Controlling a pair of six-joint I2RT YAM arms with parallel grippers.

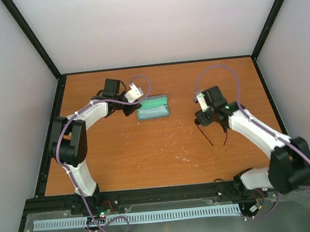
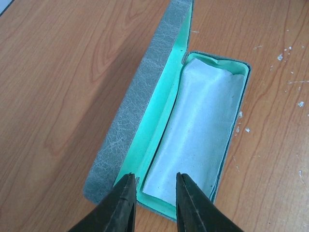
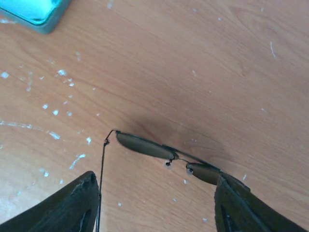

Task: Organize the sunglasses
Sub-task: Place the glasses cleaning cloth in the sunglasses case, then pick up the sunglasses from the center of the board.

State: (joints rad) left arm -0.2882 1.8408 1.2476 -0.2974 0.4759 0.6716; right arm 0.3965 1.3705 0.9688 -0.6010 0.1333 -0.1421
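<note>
The sunglasses (image 3: 145, 146) lie on the wooden table, a small black pair with dark lenses facing away and thin temple arms running back towards the camera. My right gripper (image 3: 157, 205) is open wide well above them, one finger (image 3: 72, 208) beside the left temple arm and the other at the right lens. In the top view the temple arms (image 1: 209, 138) stick out below the right gripper (image 1: 206, 121). The blue-grey case (image 2: 137, 111) lies open with teal lining and a pale cloth (image 2: 198, 130) inside. My left gripper (image 2: 154, 193) is open over its near end.
The case (image 1: 152, 108) sits mid-table, left of the sunglasses, with bare scuffed wood between them. Black frame rails border the table, and white walls close in the back and sides. A corner of the case (image 3: 34, 14) shows in the right wrist view.
</note>
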